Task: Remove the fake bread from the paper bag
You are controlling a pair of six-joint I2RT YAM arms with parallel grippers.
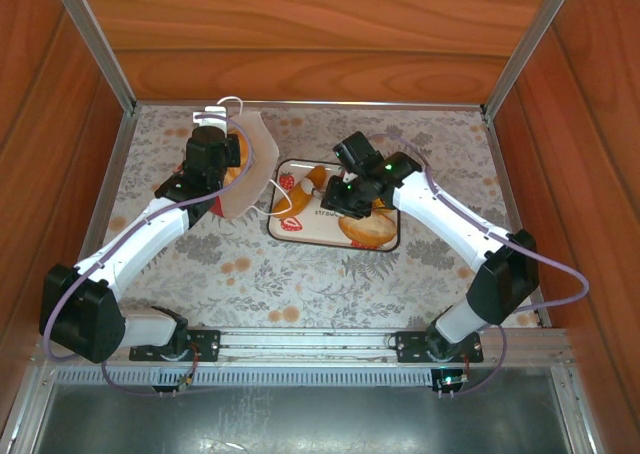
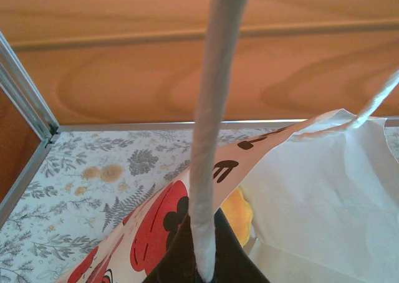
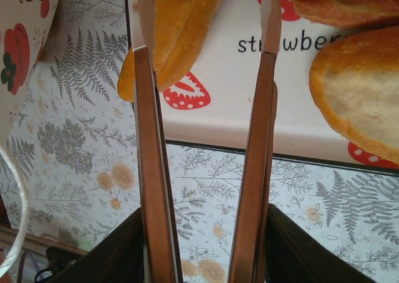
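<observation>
Your tabletop (image 1: pixel 300 294) wears a cloth printed with grey ferns and orange flowers, boxed in by wooden walls (image 1: pixel 320 34) and aluminium posts (image 1: pixel 100 44). From above, the paper bag (image 1: pixel 255 164) leans tilted at about 10 o'clock on the tabletop, and the strawberry-print tray (image 1: pixel 285 234) lies near the middle, just at the bag's 3 o'clock. Several pieces of fake bread (image 1: pixel 365 232) lie on the tray. Your left wrist camera adds what the overhead view hides. The left gripper (image 2: pixel 202 264) is clamped shut on the bag's white cord handle (image 2: pixel 212 108), which runs straight up toward 12 o'clock, and a yellow-orange bun (image 2: pixel 237 214) sits inside the bag's open mouth. Your right wrist camera gives the close detail at the tray. The right gripper (image 3: pixel 206 9) has its jaws apart over the tray. An orange pastry (image 3: pixel 181 27) lies against the finger at 9 o'clock, clear of the other, and a pale-topped loaf (image 3: pixel 361 96) rests at 3 o'clock.
</observation>
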